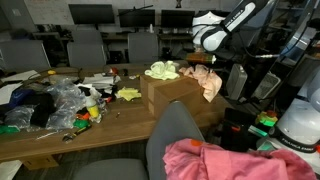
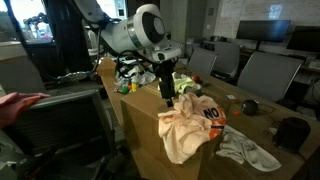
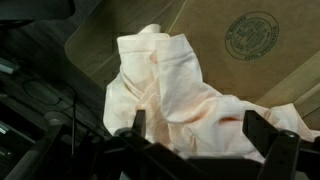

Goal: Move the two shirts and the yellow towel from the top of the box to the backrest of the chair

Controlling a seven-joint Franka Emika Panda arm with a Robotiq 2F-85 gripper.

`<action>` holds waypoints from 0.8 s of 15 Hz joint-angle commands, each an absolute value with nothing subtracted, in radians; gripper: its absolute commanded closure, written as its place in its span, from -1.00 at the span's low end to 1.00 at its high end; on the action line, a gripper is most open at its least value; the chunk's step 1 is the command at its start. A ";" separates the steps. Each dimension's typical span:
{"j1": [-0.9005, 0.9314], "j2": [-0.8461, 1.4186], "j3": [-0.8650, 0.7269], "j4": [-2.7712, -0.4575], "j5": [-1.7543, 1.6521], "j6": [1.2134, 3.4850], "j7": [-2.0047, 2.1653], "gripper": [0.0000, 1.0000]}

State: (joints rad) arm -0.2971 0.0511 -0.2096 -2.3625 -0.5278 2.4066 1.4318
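A peach shirt [image 1: 209,82] hangs over the near corner of the cardboard box [image 1: 165,95]. It shows in both exterior views and spreads down the box's side [image 2: 188,128]. A yellow-green towel [image 1: 162,70] lies bunched on top of the box. My gripper [image 2: 168,90] hangs just above the peach shirt. In the wrist view my gripper [image 3: 200,128] is open, with the peach shirt [image 3: 175,85] lying between the two fingers and nothing held. A pink shirt [image 1: 225,160] lies draped by the grey chair backrest [image 1: 173,130].
The wooden table [image 1: 60,140] holds a pile of bags and small items [image 1: 55,105] beside the box. A white cloth [image 2: 250,152] lies on the table past the box. Office chairs [image 1: 85,48] stand behind the table.
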 commanded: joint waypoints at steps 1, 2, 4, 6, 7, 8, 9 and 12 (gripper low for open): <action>-0.278 0.146 -0.249 -2.310 -0.540 2.443 1.456 -1.00; -0.275 0.163 -0.257 -2.305 -0.538 2.447 1.456 -1.00; -0.268 0.196 -0.275 -2.295 -0.537 2.446 1.459 -1.00; -0.256 0.222 -0.295 -2.288 -0.547 2.438 1.469 -1.00; -0.251 0.231 -0.304 -2.286 -0.545 2.437 1.472 -1.00; -0.246 0.239 -0.313 -2.284 -0.542 2.436 1.471 -1.00; -0.241 0.245 -0.321 -2.283 -0.542 2.437 1.473 -1.00; -0.230 0.248 -0.336 -2.288 -0.534 2.441 1.471 -0.48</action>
